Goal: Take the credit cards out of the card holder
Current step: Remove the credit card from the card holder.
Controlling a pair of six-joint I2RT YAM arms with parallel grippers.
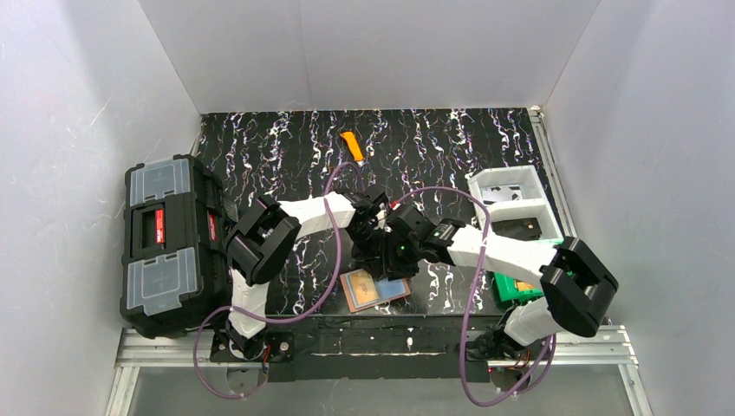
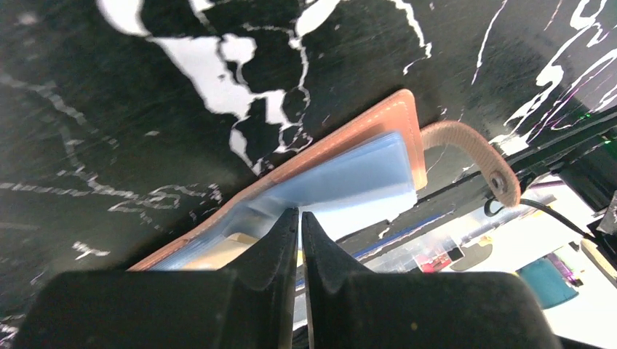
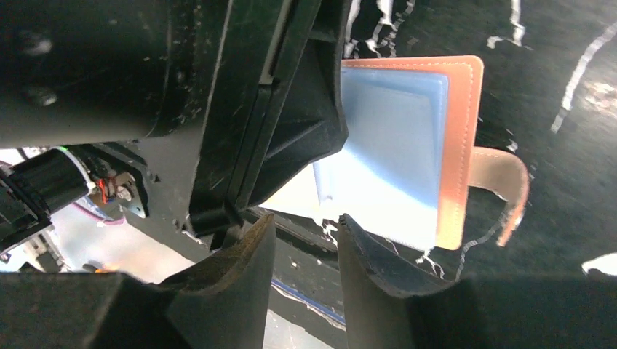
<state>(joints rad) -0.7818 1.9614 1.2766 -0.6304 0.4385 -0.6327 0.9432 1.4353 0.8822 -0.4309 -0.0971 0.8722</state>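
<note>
The brown card holder [image 2: 349,134] with its side tab [image 2: 473,145] lies open on the marbled table. My left gripper [image 2: 300,214] is shut on the edge of its pale blue inner layers [image 2: 349,182]; a tan piece [image 2: 218,254] shows inside. My right gripper [image 3: 307,222] is open, fingertips just above the pale blue layers [image 3: 385,145], not touching. From above, both grippers [image 1: 381,243] meet and hide part of the holder. Its orange-tan and blue-grey parts show in front.
A big black toolbox [image 1: 169,247] stands at the left. An orange utility knife [image 1: 351,146] lies at the back. A white bin [image 1: 511,195] and a green object [image 1: 518,288] sit at the right. The table's front edge is close below the grippers.
</note>
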